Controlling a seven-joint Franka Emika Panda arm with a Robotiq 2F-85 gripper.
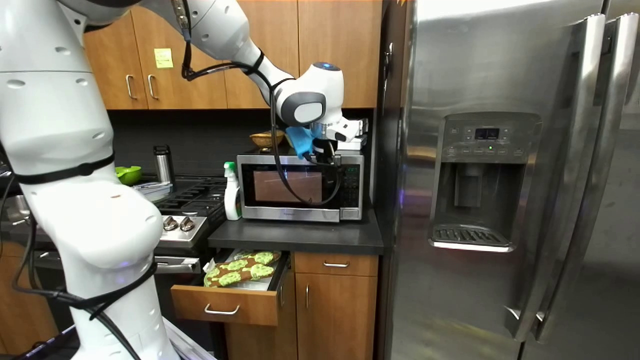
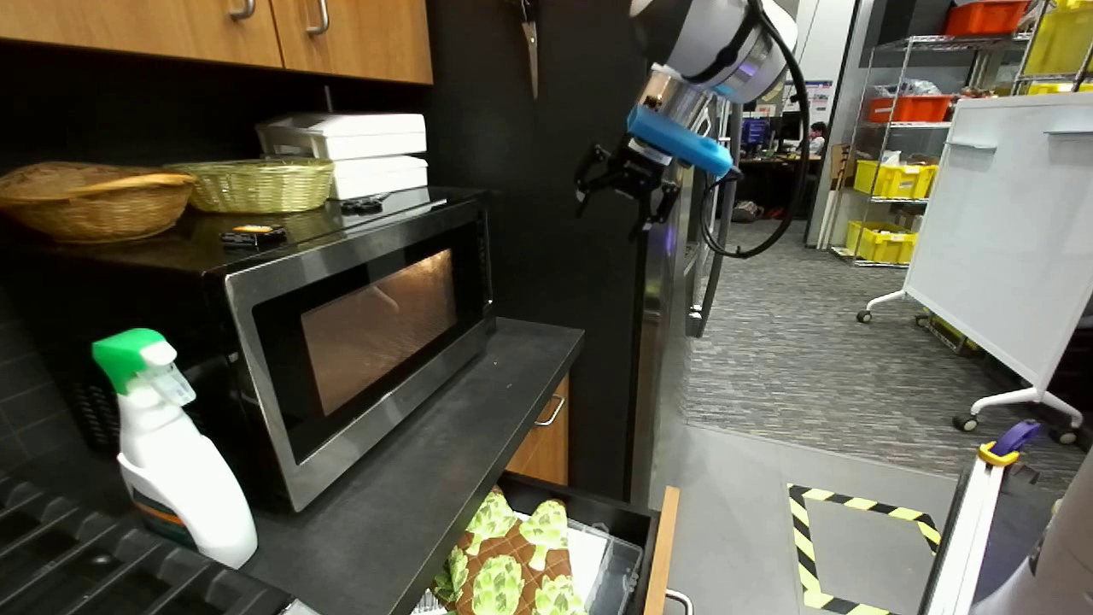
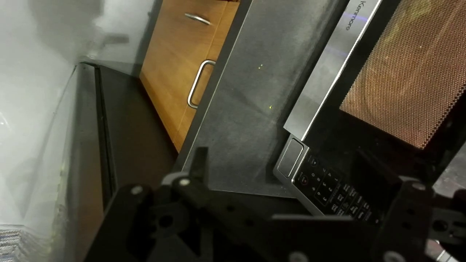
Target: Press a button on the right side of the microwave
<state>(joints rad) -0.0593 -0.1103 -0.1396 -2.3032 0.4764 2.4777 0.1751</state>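
On the microwave [image 3: 364, 127], only the wrist view resolves keypad digits [image 3: 324, 185].

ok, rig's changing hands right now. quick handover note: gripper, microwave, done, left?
Gripper: open, empty, out in front of the microwave and apart from it.
Microwave: shut, on the counter; control panel at its right end.
Done: no press visible; nothing touches the buttons.
Left: move in and press a button on the panel; the task doesn't say which.
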